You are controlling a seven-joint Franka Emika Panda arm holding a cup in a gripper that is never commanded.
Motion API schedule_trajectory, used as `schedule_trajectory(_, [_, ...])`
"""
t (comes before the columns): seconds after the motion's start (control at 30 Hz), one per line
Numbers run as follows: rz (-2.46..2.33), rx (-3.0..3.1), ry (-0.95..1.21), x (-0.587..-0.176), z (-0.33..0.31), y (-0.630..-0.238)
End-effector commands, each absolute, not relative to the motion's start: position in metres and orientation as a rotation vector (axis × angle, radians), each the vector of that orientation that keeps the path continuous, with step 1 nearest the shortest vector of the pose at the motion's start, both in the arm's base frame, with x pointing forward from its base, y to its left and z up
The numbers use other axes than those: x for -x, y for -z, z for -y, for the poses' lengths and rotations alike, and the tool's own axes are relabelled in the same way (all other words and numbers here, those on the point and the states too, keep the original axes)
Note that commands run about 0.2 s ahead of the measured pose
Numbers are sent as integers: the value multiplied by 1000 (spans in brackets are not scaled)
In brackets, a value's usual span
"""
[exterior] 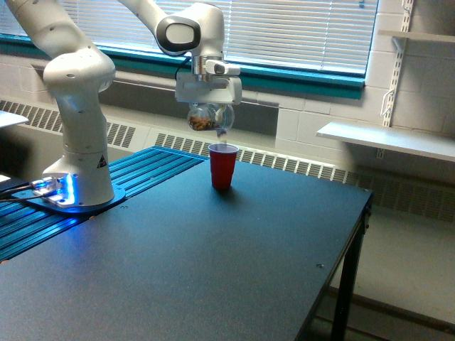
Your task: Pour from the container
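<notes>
Above the dark worktop [234, 249], the container [207, 117], a clear cup with brownish contents, hangs tipped on its side, its mouth turned toward the exterior view's right and just over the red cup [222, 165]. Pouring well here likely means keeping that mouth centred above the red rim and tilting slowly, so nothing spills past it. The robot's hand [208, 106] is closed on the container, gripping it from above; how wide the fingers stand is hidden.

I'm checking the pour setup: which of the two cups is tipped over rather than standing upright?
The clear container held in the gripper, tilted above the table. The red cup stands upright on the table.
</notes>
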State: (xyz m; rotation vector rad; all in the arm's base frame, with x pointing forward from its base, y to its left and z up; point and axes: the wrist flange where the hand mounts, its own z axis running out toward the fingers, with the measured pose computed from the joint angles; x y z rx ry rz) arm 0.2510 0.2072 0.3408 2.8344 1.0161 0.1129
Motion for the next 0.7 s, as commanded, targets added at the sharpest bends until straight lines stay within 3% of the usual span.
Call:
schedule_trajectory(0.03, [-1020,-2816,-119,-257,-212,-341])
schedule_trajectory(0.7, [-1074,-2753,-108,-264,-223,-340])
